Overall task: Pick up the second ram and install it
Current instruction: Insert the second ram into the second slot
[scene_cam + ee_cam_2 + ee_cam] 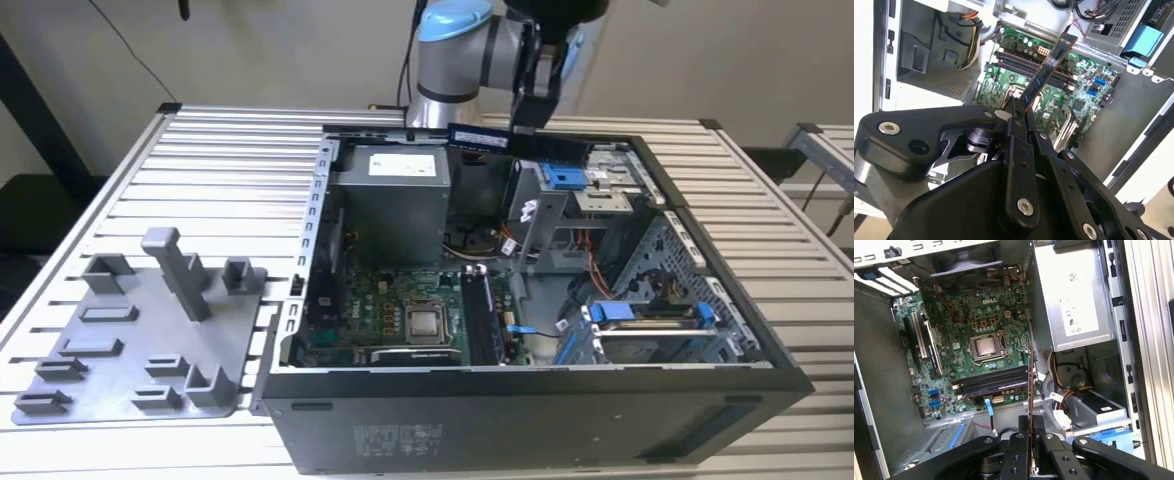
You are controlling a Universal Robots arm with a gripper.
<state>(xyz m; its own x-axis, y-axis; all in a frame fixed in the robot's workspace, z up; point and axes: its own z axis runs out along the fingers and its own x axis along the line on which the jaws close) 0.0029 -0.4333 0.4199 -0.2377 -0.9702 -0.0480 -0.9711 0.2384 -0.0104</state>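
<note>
Dark blue-green board and black chips: the second ram [497, 138] is clamped flat between my gripper's [531, 124] jaws, held in the air and jutting out on both sides of them. Below the gripper lies the open computer case [561, 420], its motherboard [954, 330] and memory slots [991, 382] well apart from the stick. I judge it light, stiff, thin, and fragile along chips and contacts; gripping the flat faces near mid-length seems safest.
</note>
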